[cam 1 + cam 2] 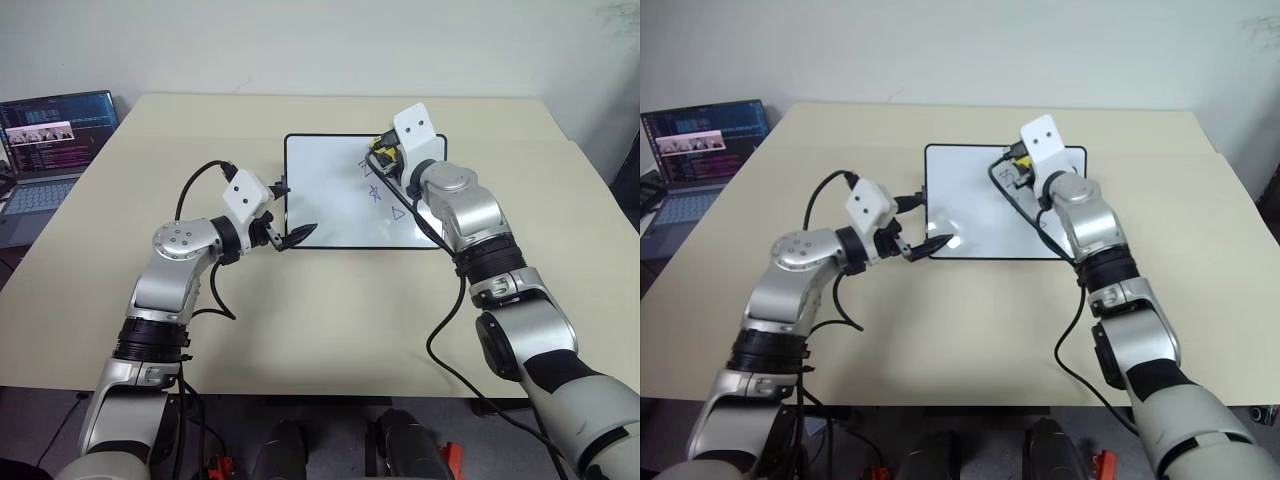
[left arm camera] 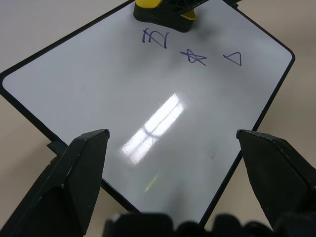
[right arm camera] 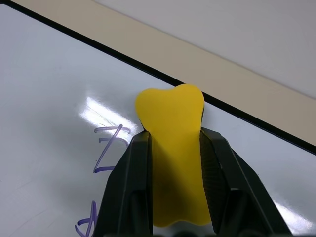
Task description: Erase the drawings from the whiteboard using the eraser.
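Yellow eraser point(image 3: 170, 148) squeezed in right pincer point(image 3: 173, 140); left pincer point(image 2: 170, 143) open; 3 drawings point(image 2: 190, 49).

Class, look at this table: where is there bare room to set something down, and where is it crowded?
Bare: the table in front of the whiteboard, and behind it toward the wall. Crowded: the board itself, with the left gripper at its near corner and the right gripper holding the eraser by the drawings.

surface: beige table point(image 1: 330, 330) | on it: whiteboard point(image 1: 330, 215), laptop point(image 1: 45, 150)
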Action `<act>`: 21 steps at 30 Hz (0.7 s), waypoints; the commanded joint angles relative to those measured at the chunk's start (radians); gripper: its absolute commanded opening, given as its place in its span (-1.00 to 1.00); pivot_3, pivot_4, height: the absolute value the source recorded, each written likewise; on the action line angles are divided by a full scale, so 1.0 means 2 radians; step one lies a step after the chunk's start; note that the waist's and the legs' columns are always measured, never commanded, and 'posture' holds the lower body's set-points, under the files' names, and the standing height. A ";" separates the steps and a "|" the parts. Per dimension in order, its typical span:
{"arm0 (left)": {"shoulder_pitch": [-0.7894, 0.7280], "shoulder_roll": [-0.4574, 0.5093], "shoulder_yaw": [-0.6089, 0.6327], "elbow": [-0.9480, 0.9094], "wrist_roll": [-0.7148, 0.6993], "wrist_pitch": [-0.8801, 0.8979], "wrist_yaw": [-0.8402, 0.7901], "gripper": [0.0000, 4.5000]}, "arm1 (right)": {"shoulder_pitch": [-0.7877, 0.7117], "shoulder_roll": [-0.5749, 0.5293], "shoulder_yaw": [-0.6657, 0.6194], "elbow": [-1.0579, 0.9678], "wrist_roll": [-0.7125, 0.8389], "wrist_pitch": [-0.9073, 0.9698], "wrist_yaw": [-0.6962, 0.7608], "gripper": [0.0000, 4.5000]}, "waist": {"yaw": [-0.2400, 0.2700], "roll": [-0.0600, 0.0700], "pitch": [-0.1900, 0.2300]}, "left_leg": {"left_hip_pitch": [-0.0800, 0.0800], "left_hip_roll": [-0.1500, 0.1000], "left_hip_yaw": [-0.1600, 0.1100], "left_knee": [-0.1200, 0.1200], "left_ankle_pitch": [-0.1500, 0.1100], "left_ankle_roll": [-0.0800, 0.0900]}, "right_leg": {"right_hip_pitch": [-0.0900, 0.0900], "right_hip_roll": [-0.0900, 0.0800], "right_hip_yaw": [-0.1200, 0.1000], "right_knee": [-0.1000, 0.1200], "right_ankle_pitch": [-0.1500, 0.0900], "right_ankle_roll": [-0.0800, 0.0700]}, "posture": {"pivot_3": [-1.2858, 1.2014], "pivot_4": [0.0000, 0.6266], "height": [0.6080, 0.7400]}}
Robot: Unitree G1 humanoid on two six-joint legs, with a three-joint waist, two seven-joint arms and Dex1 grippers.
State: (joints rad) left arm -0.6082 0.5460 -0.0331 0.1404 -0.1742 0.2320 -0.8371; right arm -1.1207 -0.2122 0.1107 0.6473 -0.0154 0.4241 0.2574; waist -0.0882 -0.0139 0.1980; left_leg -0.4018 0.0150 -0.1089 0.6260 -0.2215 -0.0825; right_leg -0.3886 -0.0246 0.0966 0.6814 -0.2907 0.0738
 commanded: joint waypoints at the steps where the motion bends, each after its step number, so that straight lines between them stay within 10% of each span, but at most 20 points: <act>1: 0.000 0.007 0.009 -0.026 -0.003 -0.001 0.003 1.00 | -0.006 0.004 0.001 0.015 -0.011 -0.008 -0.004 -0.56 | 0.000 0.000 0.000 | 0.000 0.000 0.000 0.000 0.000 0.000 | 0.000 0.000 0.000 0.000 0.000 0.000 | 0.03 -0.52 1.00; 21: 0.010 0.016 0.014 -0.038 -0.004 0.005 0.005 1.00 | 0.030 0.093 0.048 0.014 -0.038 -0.029 0.029 -0.57 | -0.015 0.000 0.000 | 0.001 0.000 0.000 0.000 0.000 0.000 | 0.000 0.001 0.000 0.001 0.000 0.000 | 0.03 -0.52 1.00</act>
State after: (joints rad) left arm -0.5867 0.5645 -0.0322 0.1088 -0.1756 0.2478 -0.8366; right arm -1.0784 -0.0412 0.1891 0.6641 -0.0880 0.3570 0.3011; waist -0.1190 -0.0138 0.1976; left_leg -0.3993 0.0157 -0.1091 0.6259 -0.2214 -0.0825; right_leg -0.3879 -0.0234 0.0974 0.6831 -0.2900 0.0730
